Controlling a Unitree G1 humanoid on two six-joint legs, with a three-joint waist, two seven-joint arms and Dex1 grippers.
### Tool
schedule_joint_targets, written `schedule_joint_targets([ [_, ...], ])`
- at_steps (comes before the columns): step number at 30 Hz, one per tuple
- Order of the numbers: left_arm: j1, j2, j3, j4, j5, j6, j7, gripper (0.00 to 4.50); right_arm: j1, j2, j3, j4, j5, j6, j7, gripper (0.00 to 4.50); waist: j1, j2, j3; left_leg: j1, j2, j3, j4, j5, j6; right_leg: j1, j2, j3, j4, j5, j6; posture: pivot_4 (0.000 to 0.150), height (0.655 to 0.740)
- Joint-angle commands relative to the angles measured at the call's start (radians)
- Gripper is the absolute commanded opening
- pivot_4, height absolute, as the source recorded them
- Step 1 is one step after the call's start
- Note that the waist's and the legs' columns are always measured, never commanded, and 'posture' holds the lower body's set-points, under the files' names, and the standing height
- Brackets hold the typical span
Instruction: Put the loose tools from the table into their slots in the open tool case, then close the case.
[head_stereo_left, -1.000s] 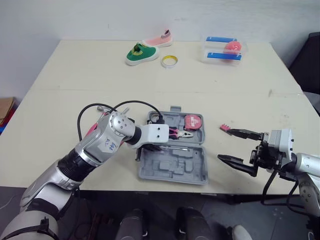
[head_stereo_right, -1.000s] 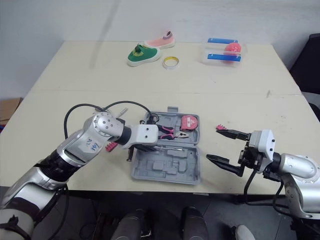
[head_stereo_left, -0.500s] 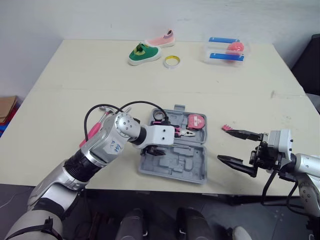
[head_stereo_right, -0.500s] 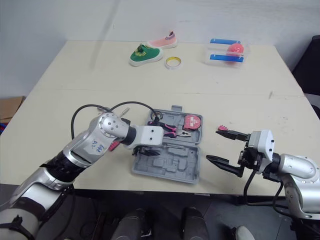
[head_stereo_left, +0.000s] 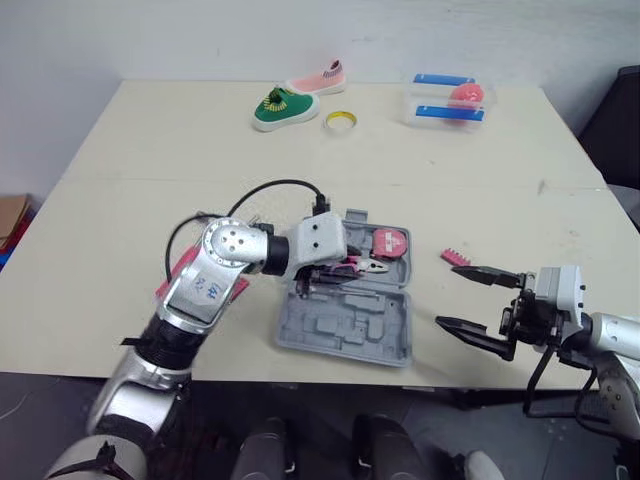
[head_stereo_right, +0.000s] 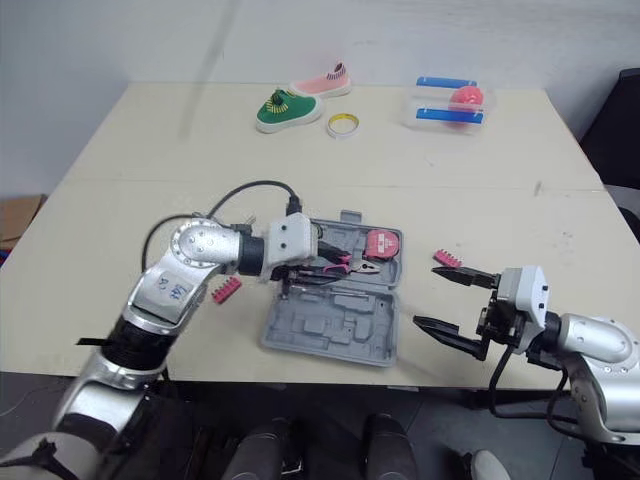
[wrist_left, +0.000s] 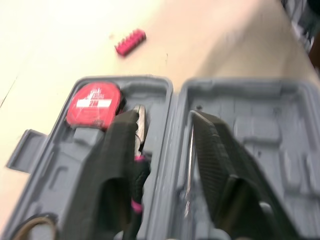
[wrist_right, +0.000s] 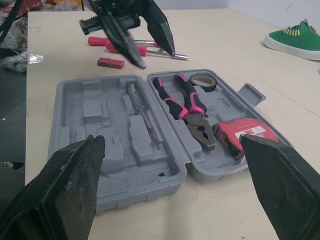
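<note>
Left gripper (wrist_left: 164, 120): spread apart and holding nothing. It hangs low over the open tool case (head_stereo_left: 345, 325), one finger above the pliers, the other above the half nearer the robot.
Right gripper (head_stereo_left: 446, 294): fingers wide apart, empty, above the table edge to the right of the case and pointing toward it.
Tool case: grey moulded plastic, lying flat and open near the front of the table (head_stereo_left: 200, 150), with the hinge running across its middle.
Already in the case: pink-handled pliers (head_stereo_left: 355, 266), a red tape measure (head_stereo_left: 390, 241) and a black tape roll (wrist_right: 202, 81) in the far half. A slim screwdriver (wrist_right: 142, 107) lies in the near half, where other slots look vacant.
Right bit strip (head_stereo_left: 458, 257): small, pink and toothed, loose on the table between the case and the right gripper, just beyond its upper finger.
Left bit strip (head_stereo_right: 226, 290): a similar pink piece, loose on the table to the left of the case beside the left forearm.
Long tools (wrist_right: 100, 40): pink handles with metal shafts, loose on the table left of the case. I cannot tell what kind they are.
Handling, bit strips: likely light, rigid plastic that skids easily on the smooth top, so pinch across the narrow sides at mid-length.
Handling, long tools: probably heavier at one end, so take the handle close to the shaft to stop them tipping.
Handling, case: stiff shell, and it may slide when a half is folded over, so brace one half.
Farther off: a green shoe (head_stereo_left: 282, 105), a pink shoe (head_stereo_left: 320, 78), a yellow ring (head_stereo_left: 339, 121) and a clear box (head_stereo_left: 448, 98), all well apart from the case.
</note>
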Motion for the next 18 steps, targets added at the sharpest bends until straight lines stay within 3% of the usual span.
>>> schedule_joint_targets([
  [1,0.03,-0.017,0.029,0.035,-0.036,-0.065,0.01,0.09,0.0,0.002,-0.019,-0.008,0.011,-0.018,0.0,4.5,0.0,0.0,0.0,0.0,0.0,0.0,0.0,0.0,0.0,0.0,0.0,0.0,0.0,0.0,0.0,0.15,0.74],
  [18,0.098,-0.01,-0.056,0.173,0.058,-0.108,0.04,0.09,0.014,0.003,-0.021,0.031,0.001,-0.057,0.004,4.5,0.002,0.0,0.0,0.0,0.0,0.0,0.0,-0.001,0.001,0.0,-0.001,0.0,-0.001,0.001,0.001,0.15,0.74],
])
